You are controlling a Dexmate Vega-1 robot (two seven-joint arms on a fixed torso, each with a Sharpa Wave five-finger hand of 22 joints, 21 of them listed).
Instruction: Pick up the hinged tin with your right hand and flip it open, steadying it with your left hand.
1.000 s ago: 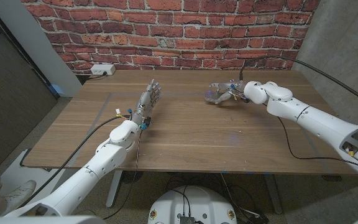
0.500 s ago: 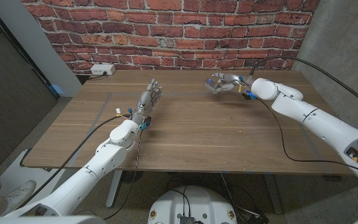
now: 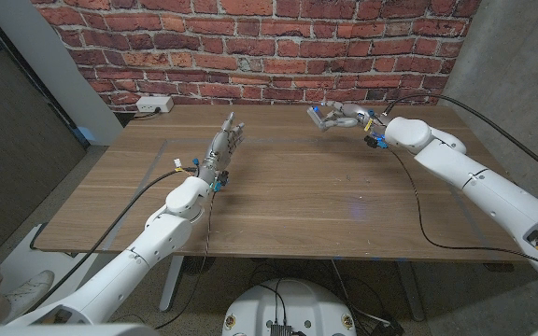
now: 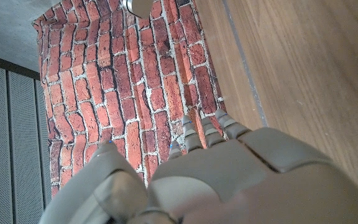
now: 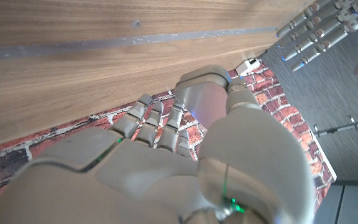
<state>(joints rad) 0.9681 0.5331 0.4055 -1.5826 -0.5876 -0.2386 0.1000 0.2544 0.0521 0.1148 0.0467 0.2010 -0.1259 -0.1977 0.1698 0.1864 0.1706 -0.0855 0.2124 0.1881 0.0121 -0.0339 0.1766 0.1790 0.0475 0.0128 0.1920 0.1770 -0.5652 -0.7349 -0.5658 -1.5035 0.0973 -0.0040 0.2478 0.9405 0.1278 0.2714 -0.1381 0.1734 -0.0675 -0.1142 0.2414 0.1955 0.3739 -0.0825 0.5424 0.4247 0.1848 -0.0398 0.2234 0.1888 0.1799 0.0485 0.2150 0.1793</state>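
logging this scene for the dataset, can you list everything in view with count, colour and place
hinged tin: one, silvery, held above the table's far right part by the right robot hand
table: one, brown wood, under both arms
power strip: one, white, by the wall on the table's far left corner
brick wall: one, red, behind the table
cables: several, black, trailing from both arms
left robot hand: one, grey, holding nothing, fingers extended, left of the table's centre
right robot hand: one, grey, gripping the tin
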